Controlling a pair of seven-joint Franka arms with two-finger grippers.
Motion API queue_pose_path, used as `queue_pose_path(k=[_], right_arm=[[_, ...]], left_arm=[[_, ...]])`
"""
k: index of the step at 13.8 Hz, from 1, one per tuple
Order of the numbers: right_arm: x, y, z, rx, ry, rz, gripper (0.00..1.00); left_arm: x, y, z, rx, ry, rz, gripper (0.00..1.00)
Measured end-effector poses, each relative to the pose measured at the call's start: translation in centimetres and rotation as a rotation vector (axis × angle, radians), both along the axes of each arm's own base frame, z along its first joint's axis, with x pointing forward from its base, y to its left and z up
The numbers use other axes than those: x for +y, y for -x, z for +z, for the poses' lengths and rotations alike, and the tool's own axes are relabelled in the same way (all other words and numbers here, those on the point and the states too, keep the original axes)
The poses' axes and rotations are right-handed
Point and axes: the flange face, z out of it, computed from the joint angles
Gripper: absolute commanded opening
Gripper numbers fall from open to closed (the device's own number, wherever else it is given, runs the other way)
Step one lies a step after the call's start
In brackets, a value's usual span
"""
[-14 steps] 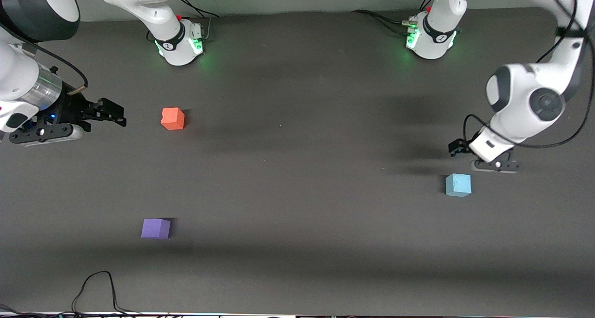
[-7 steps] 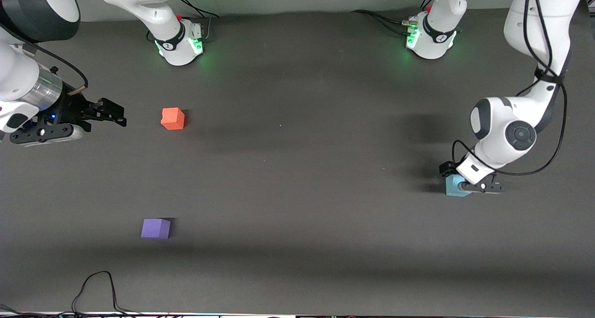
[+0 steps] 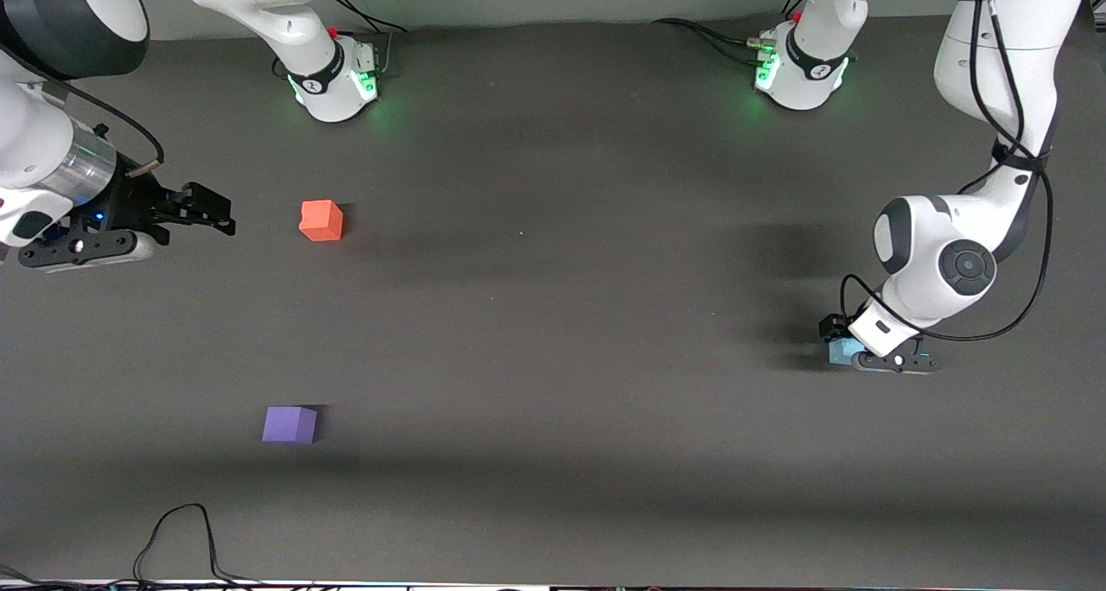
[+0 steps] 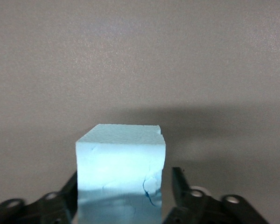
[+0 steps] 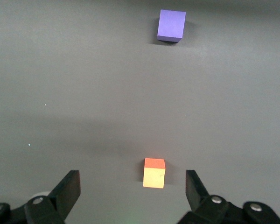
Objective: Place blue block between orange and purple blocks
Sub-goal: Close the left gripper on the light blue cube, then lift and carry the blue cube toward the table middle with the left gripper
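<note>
The blue block (image 3: 838, 352) rests on the dark table toward the left arm's end. My left gripper (image 3: 848, 353) is down around it. In the left wrist view the blue block (image 4: 120, 158) fills the space between the fingers of the left gripper (image 4: 125, 182): one finger lies against it, the other stands a narrow gap off. The orange block (image 3: 321, 220) and purple block (image 3: 289, 424) lie toward the right arm's end, the purple one nearer the camera. My right gripper (image 3: 220, 212) waits open beside the orange block (image 5: 154, 173), with the purple block (image 5: 171, 25) also in its wrist view.
The two arm bases (image 3: 337, 81) (image 3: 799, 73) stand along the table's edge farthest from the camera. A black cable (image 3: 181, 530) loops on the table near the front edge, close to the purple block. Bare dark table (image 3: 553, 332) lies between the blocks.
The left arm came down from beside the blue block onto it, and its fingers have narrowed around the block. The right arm and the blocks have not moved.
</note>
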Motion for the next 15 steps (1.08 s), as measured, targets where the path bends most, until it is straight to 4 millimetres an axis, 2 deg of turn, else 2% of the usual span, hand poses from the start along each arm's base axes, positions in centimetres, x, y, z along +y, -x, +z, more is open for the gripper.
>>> queue_pose_path(k=[5,7,10,12,14,15], right_arm=[[0.0,0.0,0.0,0.0,0.0,0.0,1.0],[0.0,0.0,0.0,0.0,0.0,0.0,1.0],[0.0,0.0,0.0,0.0,0.0,0.0,1.0],[0.0,0.0,0.0,0.0,0.0,0.0,1.0],[0.0,0.0,0.0,0.0,0.0,0.0,1.0],[0.0,0.0,0.0,0.0,0.0,0.0,1.0]], left_arm=[[0.1,-0.6,0.7,-0.001,0.0,0.005,0.16],[0.3,-1.6,2.7,0.04,-0.001,0.022,0.16],[0.1,-3.6,9.5,0.094,-0.002,0.056,0.17],[-0.7,-3.8,14.1,0.121,-0.001,0.081,0.17],[-2.9,-3.3,17.9,0.153,-0.003,0.105,0.17],[-5.0,-3.0,19.6,0.165,-0.005,0.119,0.17]])
